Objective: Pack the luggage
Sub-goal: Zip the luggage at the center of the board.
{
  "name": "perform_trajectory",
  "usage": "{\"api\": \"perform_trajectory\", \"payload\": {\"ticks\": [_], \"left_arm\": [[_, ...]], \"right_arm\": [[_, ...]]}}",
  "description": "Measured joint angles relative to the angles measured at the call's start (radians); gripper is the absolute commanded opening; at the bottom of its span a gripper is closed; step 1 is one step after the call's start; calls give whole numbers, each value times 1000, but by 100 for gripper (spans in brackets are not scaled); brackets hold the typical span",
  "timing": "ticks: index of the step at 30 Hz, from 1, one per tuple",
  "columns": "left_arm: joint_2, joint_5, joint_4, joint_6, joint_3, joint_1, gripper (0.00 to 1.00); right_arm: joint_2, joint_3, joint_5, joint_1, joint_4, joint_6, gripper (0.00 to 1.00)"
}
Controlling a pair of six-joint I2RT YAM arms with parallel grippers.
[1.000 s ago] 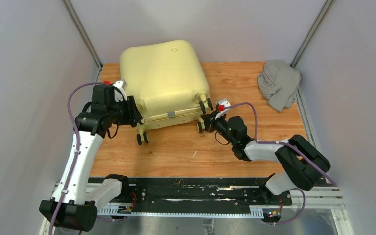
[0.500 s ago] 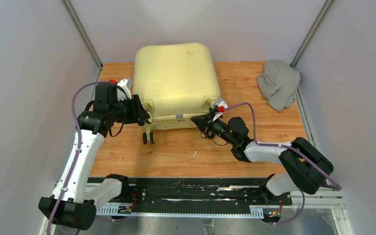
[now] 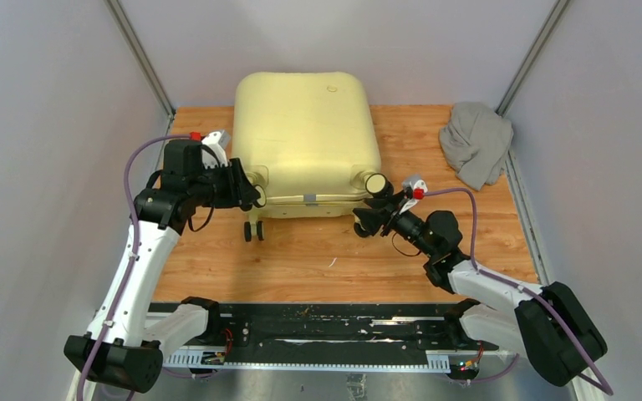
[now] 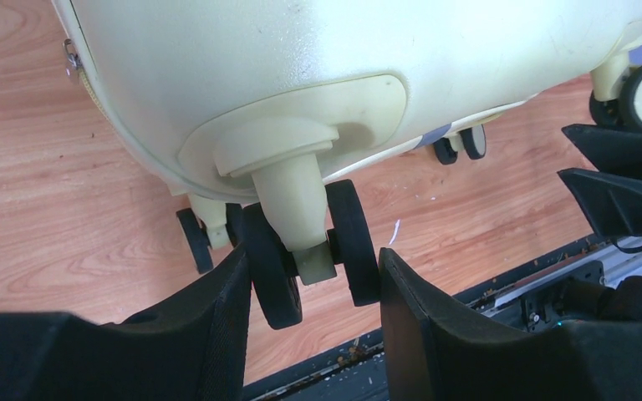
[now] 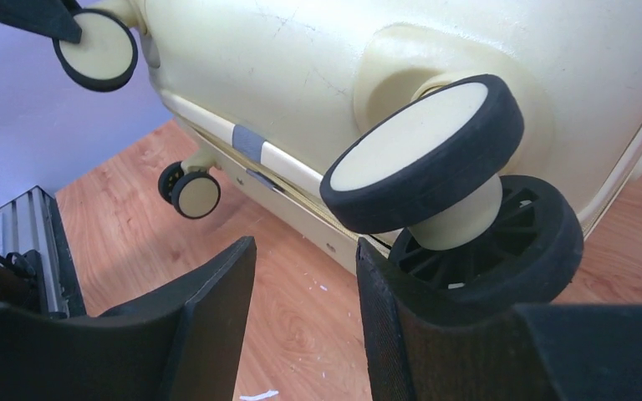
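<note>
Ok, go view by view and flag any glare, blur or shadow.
Top external: even light, luggage sharp. Left wrist: white glare on the shell, near fingers dark. Right wrist: close wheel crisp, no glare.

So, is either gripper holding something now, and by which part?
The left gripper clamps the luggage by one twin caster wheel. The right gripper is open and holds nothing.

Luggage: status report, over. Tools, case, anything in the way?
Left tool clamped on the luggage, by one wheel. Right tool open, holding nothing. Luggage closed. Grey cloth apart, far right.
</note>
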Motion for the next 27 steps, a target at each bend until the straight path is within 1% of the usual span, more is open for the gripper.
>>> {"api": "perform_trajectory", "payload": {"ticks": [3, 7, 12, 21, 23, 27], "left_arm": [[1, 1, 3, 6, 10, -2, 0], [4, 3, 4, 6, 18, -6, 0], [7, -4, 0, 8, 18, -6, 0], [6, -13, -1, 5, 11, -3, 0], [5, -23, 5, 5, -5, 3, 0], [3, -39, -2, -6, -43, 11, 0]], "right_arm": [[2, -23, -27, -10, 12, 8, 51], [30, -29, -46, -23, 39, 12, 45], [98, -18, -63, -30, 80, 14, 46], [174, -8, -32, 35, 146, -11, 41], [192, 17, -30, 83, 106, -35, 40], [290, 129, -66, 231, -92, -75, 40]]}}
